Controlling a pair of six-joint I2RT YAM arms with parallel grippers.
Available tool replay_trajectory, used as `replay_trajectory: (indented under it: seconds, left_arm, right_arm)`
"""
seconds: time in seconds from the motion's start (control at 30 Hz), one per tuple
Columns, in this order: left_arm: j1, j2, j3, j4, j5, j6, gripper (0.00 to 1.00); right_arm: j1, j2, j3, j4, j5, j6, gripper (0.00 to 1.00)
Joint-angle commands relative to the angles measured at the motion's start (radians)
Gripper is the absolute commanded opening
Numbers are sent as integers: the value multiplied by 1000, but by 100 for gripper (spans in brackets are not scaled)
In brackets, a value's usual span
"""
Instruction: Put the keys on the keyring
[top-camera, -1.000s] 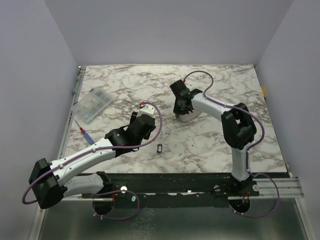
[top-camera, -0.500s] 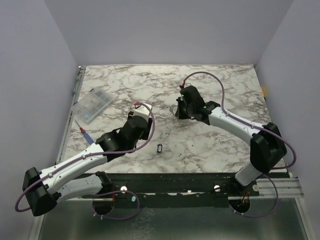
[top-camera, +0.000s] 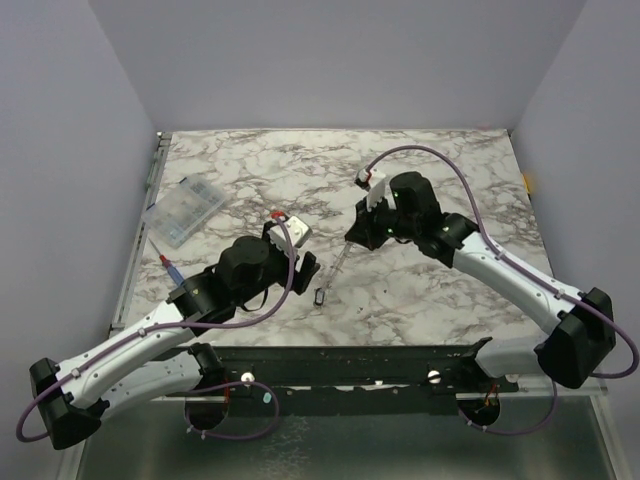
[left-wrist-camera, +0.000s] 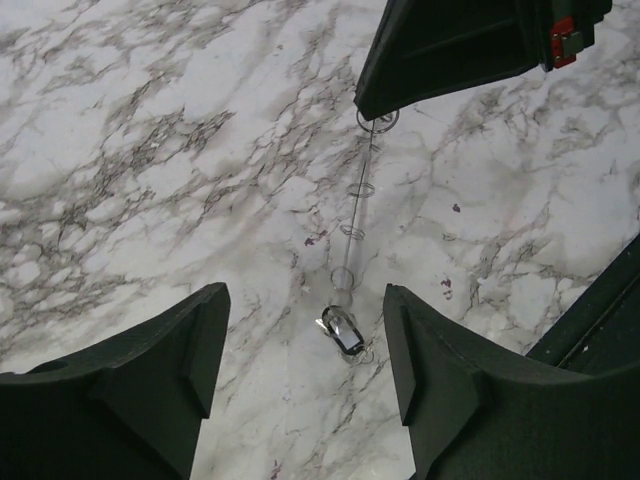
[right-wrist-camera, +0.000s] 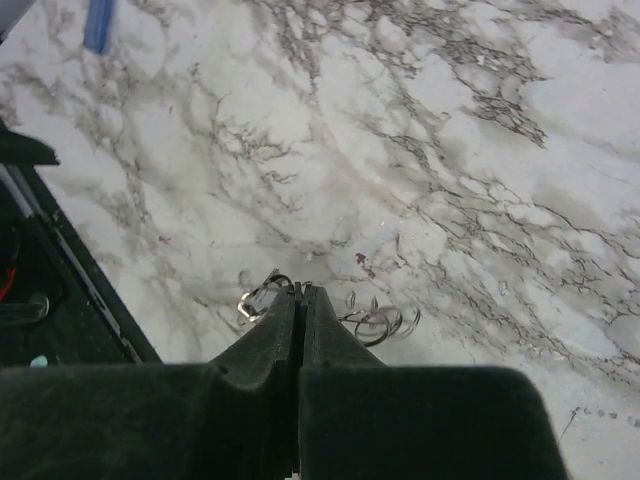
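- Step in hand, by the look of it: getting hold of the key so that it can be worked onto the ring. The left gripper (left-wrist-camera: 305, 300) hovers over it while the right gripper (top-camera: 352, 238) anchors the ring.
- The small dark oblong key with a paler centre (left-wrist-camera: 343, 331) lies flat on the marble-patterned desk (top-camera: 450, 170). It is near the middle of the near edge, just beyond the left claw's tips.
- The thin silvery keyring (left-wrist-camera: 362, 188) shows here as a straight string of small wire loops. It runs from the right claw's tips down to the key.
- Its lower end touches or nearly touches the key. Whether the key is already threaded on cannot be told.
- The left claw's fingers (left-wrist-camera: 150, 380) stand well apart with nothing between them.
- The right claw's fingers (right-wrist-camera: 275, 340) are pressed together, and the top loop sits right at their tips, so they appear to pinch that end.
- The next move probably calls for the left claw to lower squarely over the key and close across its narrow body. It should not drag the loose loops, and the right claw should keep its end fixed.
- The key is tiny and flat, so the pinch could easily slip.
- A clear rectangular plastic box with small compartments (top-camera: 184, 211) sits by the desk's left edge, well apart from both claws. Its contents are too small to make out.
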Motion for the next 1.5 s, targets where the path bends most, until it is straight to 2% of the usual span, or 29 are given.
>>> replay_trajectory:
  seconds: [0.0,0.13,0.2,0.37,0.47,0.53,1.0,1.3,1.37,1.47]
  left_arm:
    - [-1,-2,61,23,199,148,79]
    - [-1,10,100,22,279,192,92]
    - [-1,31,120,23,324,193,92]
    - [-1,114,148,44,354,134,92]
    - [-1,158,158,86,368,76,92]
    - [-1,176,158,119,370,45,92]
    - [-1,182,25,459,292,69,90]
    - [-1,264,54,530,290,39,89]
    - [-2,276,60,532,293,41,85]
    - [-1,279,56,537,296,56,71]
  right_arm:
    - [5,-71,20,-71,-174,-147,1]
    - [5,-104,44,-105,-208,-169,1]
    - [5,-123,48,-111,-221,-171,1]
    - [4,-172,52,-106,-212,-162,1]
    - [4,-188,62,-93,-81,-110,1]
    - [4,-176,86,-115,-51,-101,1]
    - [5,-178,124,-112,-127,43,1]
    - [4,-193,138,-125,-125,51,1]
    - [4,-194,138,-124,-134,49,1]
    - [5,-206,138,-120,-169,46,1]
